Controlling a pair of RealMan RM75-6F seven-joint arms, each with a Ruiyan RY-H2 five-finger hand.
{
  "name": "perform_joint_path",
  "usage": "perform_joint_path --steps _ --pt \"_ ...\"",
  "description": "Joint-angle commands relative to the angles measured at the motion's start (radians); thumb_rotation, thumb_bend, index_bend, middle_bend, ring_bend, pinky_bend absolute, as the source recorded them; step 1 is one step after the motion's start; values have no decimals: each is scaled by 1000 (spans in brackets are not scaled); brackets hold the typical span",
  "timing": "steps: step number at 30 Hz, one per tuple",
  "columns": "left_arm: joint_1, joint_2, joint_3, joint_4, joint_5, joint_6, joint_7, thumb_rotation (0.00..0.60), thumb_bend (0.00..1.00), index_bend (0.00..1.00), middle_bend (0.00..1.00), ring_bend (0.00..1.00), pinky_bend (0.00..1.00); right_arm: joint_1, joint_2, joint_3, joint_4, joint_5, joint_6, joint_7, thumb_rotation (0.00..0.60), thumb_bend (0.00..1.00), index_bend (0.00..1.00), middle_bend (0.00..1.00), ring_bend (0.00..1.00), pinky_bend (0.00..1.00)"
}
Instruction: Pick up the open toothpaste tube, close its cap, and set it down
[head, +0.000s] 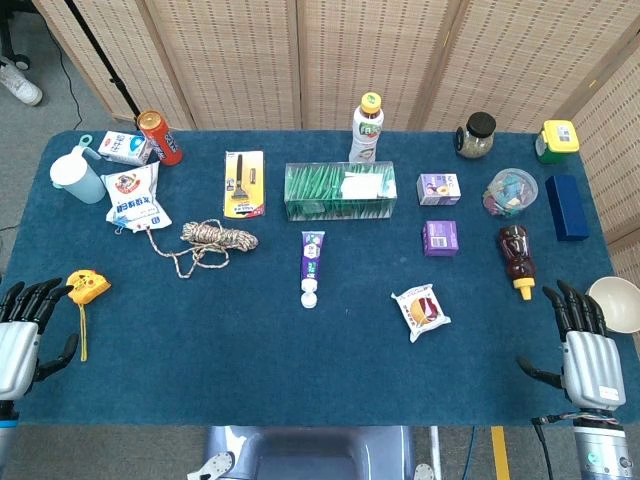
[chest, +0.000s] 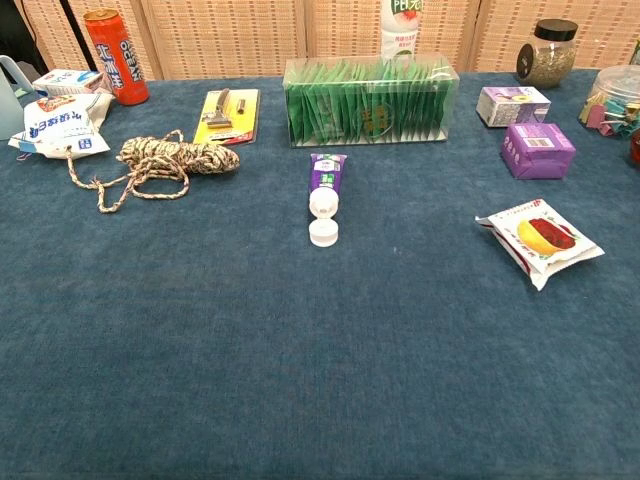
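From my station I find the purple-and-white toothpaste tube (head: 312, 262) lying flat near the middle of the blue cloth-covered worktop (head: 300, 380), its nozzle end toward me. Its white flip cap (chest: 323, 232) hangs open at that near end, resting on the cloth just in front of the nozzle. The tube lies just in front of the clear box of green sachets (head: 340, 191), apart from it.

My left hand (head: 25, 325) is held above the near left corner of the worktop, fingers spread and holding nothing. A yellow tape measure (head: 86, 288) lies there too; I cannot tell whether the fingertips touch it. My right hand (head: 585, 345) is held above the near right edge, fingers likewise spread and empty, near a white bowl (head: 618, 302). Both hands are well apart from the tube, and neither shows in the chest view.

To the tube's left lies a coiled speckled rope (head: 210, 238); to its right, a wrapped snack cake in a white packet (head: 421, 310). A small purple carton (head: 440, 238) sits further right.
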Motion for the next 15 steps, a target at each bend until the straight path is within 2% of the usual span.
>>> perform_joint_path --steps 1,15 --pt "-1 0 0 1 -1 -2 0 600 379 185 133 119 51 1 0 0 -1 0 -1 -1 600 0 87 27 0 0" --pt "4 3 2 2 -2 5 -4 600 380 185 133 118 51 -4 2 -2 -5 -6 8 -3 600 0 87 27 0 0"
